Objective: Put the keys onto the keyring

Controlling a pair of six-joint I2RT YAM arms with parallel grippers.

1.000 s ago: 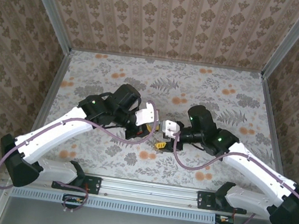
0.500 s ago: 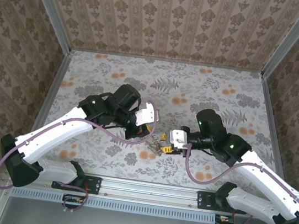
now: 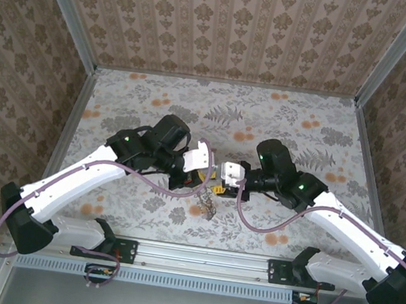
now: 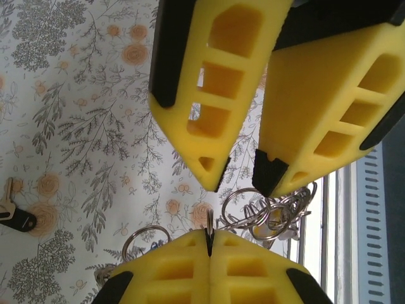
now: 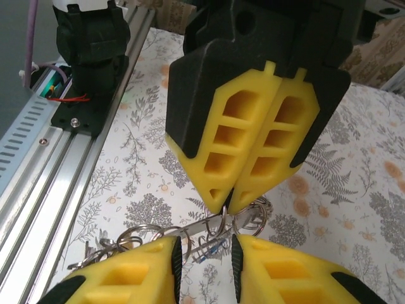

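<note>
— Looking at the left gripper (image 4: 209,235), where is the keyring (image 4: 277,218)?

— Right in its grip. In the left wrist view the two yellow fingers at the bottom centre of the frame are pressed flat together, with one thin wire loop pinched edge-on in the seam. The rest of the bunch spreads to the right of the tips, toward the upper right.

— And the right gripper (image 4: 239,185)?

— Its fingers come down from the top of that frame. The tips are parted by a narrow gap, with the loops just below it. In the top camera both grippers meet at the centre of the frame, and the bunch shows just beneath them.

— How many of each thing?

— Two grippers. One key (image 4: 18,218) with a black head lies flat on the flowered table (image 4: 76,126) at the far left edge, well apart from the rings. There are at least four loops, but they overlap too much for a sure count.

— How does the keyring look?

— Thin, bright silvery wire circles, linked and tangled. One loop stands alone to the lower left of the pinching tips. In the right wrist view a small blue bit sits among the rings; I cannot tell what it is.
</note>
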